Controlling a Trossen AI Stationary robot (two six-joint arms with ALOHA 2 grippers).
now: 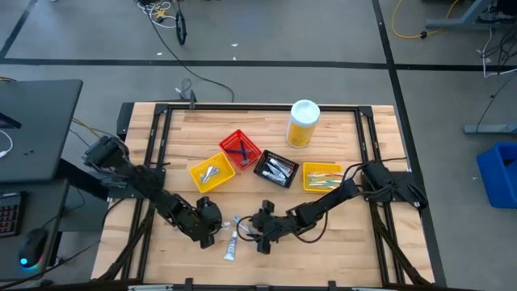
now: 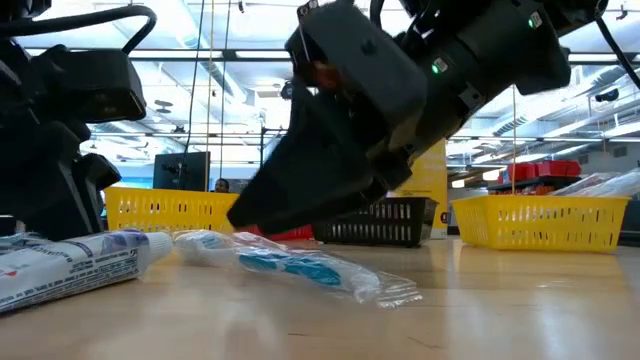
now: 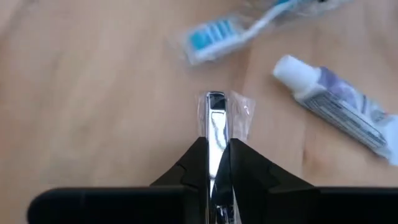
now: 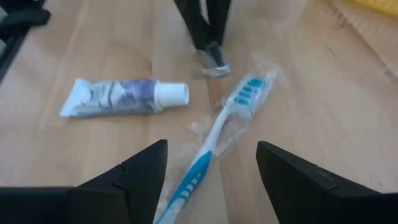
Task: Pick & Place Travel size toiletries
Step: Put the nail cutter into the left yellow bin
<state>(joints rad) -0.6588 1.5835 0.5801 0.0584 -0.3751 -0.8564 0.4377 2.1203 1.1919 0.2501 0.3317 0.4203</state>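
Note:
My left gripper is shut on a slim shiny silver item in clear wrap, low over the table at front centre. A blue-and-white toothbrush in clear wrap lies flat on the table. My right gripper is open low over it, one finger on either side of the handle, without touching it as far as shows. A small white tube with purple print lies flat beside the toothbrush and also shows in the high view. My left gripper pinches the silver wrapped item between its two fingers, with the item's free end sticking out past the fingertips. The fingers come from above, pointing down, and lie along the item. Its wrapped free end is at the table; I cannot tell whether it touches.
At the middle of the table stand a yellow bin with silver items, a red bin, a black bin and a second yellow bin. A big yellow bottle with a white lid stands behind them.

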